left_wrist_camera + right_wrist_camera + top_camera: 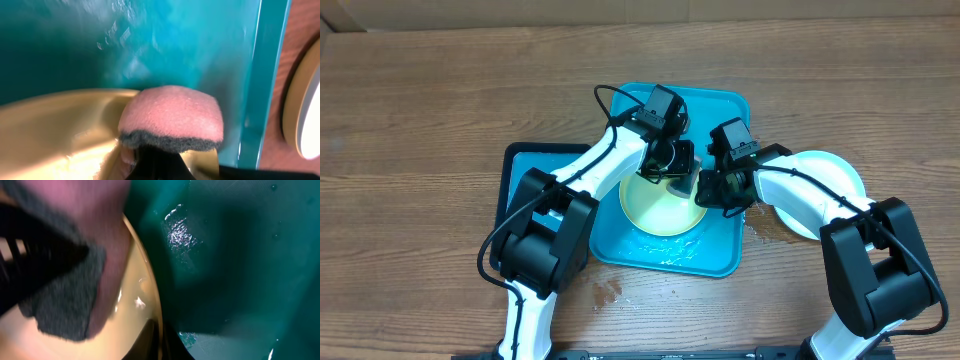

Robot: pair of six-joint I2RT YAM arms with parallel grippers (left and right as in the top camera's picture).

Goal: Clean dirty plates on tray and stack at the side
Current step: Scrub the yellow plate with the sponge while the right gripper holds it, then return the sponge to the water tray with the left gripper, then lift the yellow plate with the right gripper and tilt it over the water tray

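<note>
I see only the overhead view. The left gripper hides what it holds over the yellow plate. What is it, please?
Observer: The left gripper is closed on a pink sponge with a dark grey scrub layer.
Operator: Does the sponge touch the plate?
Observer: In the right wrist view it appears to be pressed against the inner face of the yellow plate, near the rim.
Operator: Is the tray dry?
Observer: No. The floor of the tray shines wet, with small drops on it.
</note>
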